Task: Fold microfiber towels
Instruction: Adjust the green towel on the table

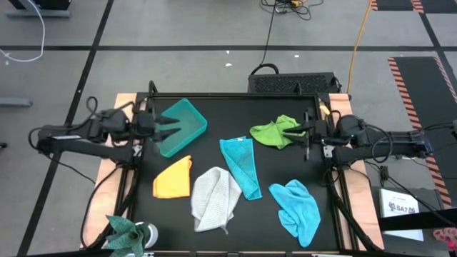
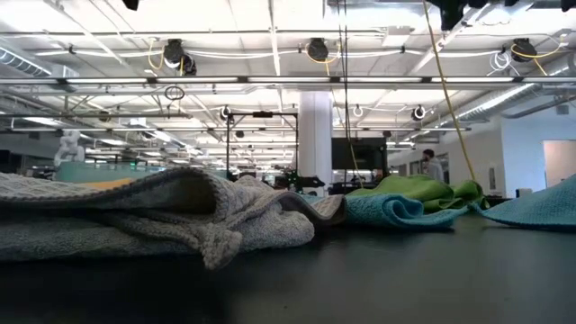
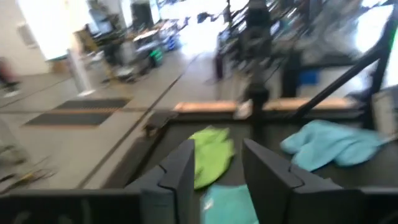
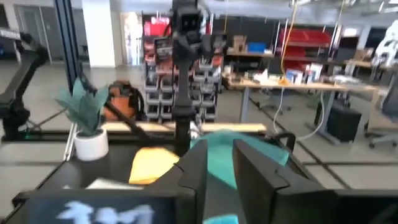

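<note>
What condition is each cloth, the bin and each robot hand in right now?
Orange towel: folded, flat.
Grey towel: loosely folded, rumpled.
Teal towel: folded into a strip.
Blue towel: crumpled.
Green towel: crumpled, by the right end effector.
Bin: upright, at the left end effector.
Left end effector: open, holding nothing.
Right end effector: open, holding nothing.

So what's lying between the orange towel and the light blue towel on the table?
In the high view, two cloths lie between the orange towel and the light blue towel: the grey towel, then the teal towel.
</note>
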